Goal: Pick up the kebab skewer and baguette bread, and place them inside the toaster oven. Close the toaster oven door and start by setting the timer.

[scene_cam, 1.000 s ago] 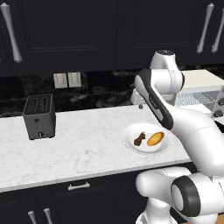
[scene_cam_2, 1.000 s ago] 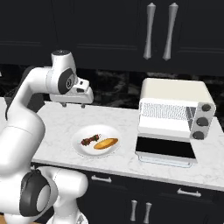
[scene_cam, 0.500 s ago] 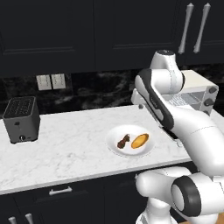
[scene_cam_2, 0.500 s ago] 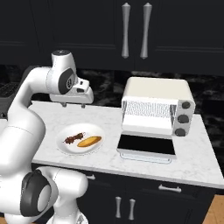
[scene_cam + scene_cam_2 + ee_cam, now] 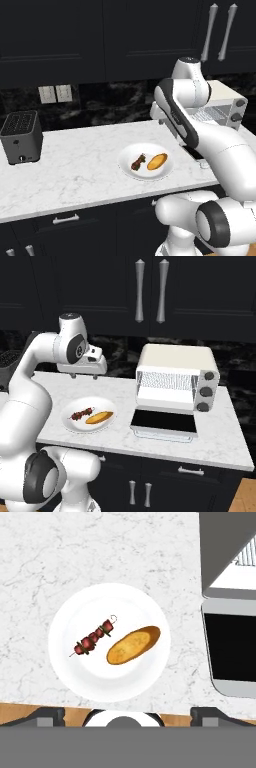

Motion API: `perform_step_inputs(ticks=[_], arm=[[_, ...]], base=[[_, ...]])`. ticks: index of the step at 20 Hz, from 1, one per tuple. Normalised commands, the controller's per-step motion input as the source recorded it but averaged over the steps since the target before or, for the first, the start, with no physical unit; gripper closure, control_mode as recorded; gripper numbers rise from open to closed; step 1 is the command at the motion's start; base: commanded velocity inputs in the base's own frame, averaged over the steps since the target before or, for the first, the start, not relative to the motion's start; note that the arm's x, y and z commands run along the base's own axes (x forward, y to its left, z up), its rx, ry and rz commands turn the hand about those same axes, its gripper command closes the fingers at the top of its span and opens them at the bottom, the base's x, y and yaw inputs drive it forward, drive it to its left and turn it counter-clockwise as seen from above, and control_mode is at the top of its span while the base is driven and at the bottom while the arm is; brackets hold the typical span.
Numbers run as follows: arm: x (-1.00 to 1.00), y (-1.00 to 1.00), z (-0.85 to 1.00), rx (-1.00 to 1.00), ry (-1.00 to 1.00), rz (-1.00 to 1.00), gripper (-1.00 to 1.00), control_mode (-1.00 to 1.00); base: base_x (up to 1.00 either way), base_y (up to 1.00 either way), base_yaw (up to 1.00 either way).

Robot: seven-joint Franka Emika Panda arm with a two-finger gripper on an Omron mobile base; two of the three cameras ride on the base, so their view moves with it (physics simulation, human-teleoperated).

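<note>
Gripper [image 5: 84, 375] fingers spread wide, nothing held, hovering above plate [image 5: 65, 667] w/ kebab skewer [image 5: 94, 637] and baguette bread [image 5: 133, 644] lying side by side, apart. Toaster oven [image 5: 176, 376] just right of plate, toaster oven door [image 5: 165, 423] dropped open. Skewer first: descend straight, jaws across the stick, clear of bread.

You see a white round plate [image 5: 128, 167] on a white marble counter [image 5: 70, 170], a black slot toaster [image 5: 21, 137] at its left end, dark cabinets [image 5: 150, 291] with silver handles above.
</note>
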Motion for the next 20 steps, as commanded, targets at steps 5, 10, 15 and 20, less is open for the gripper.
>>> perform_step_inputs(ticks=[5,10,15,20], arm=[[0.00,0.00,0.00,0.00,0.00,0.00,-1.00,1.00],[0.00,0.00,0.00,0.00,0.00,0.00,-1.00,1.00],[0.00,0.00,0.00,0.00,0.00,0.00,-1.00,1.00],[0.00,0.00,0.00,0.00,0.00,0.00,-1.00,-1.00]], base=[[0.15,-0.38,0.00],[0.02,-0.06,0.00],[0.00,0.00,0.00],[0.00,0.00,0.00]])
